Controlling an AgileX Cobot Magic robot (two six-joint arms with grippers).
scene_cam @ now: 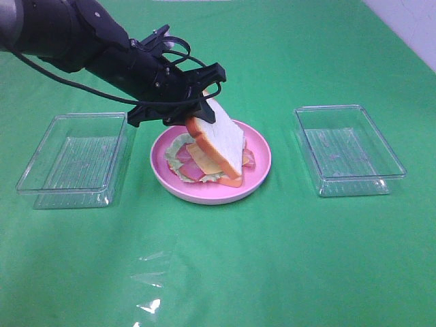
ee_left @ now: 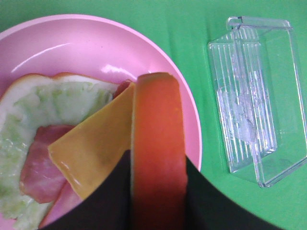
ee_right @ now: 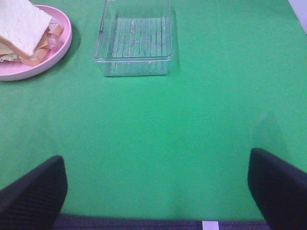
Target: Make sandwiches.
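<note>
Bread slice [scene_cam: 219,139], white with an orange-brown crust, is clamped at its upper edge by the left gripper [scene_cam: 199,103] and held tilted, its lower edge resting on the stack below. In the left wrist view the crust edge [ee_left: 158,148] runs straight out from between the dark jaws, which are closed against its two faces.

Stack contents on the round pink plate [scene_cam: 262,170]:
- bottom bread slice [ee_left: 26,86], crust visible along its curved edge;
- pale green lettuce leaf [ee_left: 72,98] lying on that slice;
- pink-red bacon strips [ee_left: 41,165] over the lettuce;
- orange-yellow cheese square [ee_left: 96,148] on top, one corner touching the held slice.

Plate position: centre of the green tablecloth [scene_cam: 272,259], between two clear plastic containers. Left container [scene_cam: 75,160] sits just beside the plate; right container [scene_cam: 347,150] stands about as close. Both are upright, with ribbed floors.

Right gripper [ee_right: 156,191] is over bare cloth, well apart from the plate; its two black fingers [ee_right: 33,191] are spread wide with nothing between them. Right wrist view shows the right container ahead and the sandwich at the frame corner.
</note>
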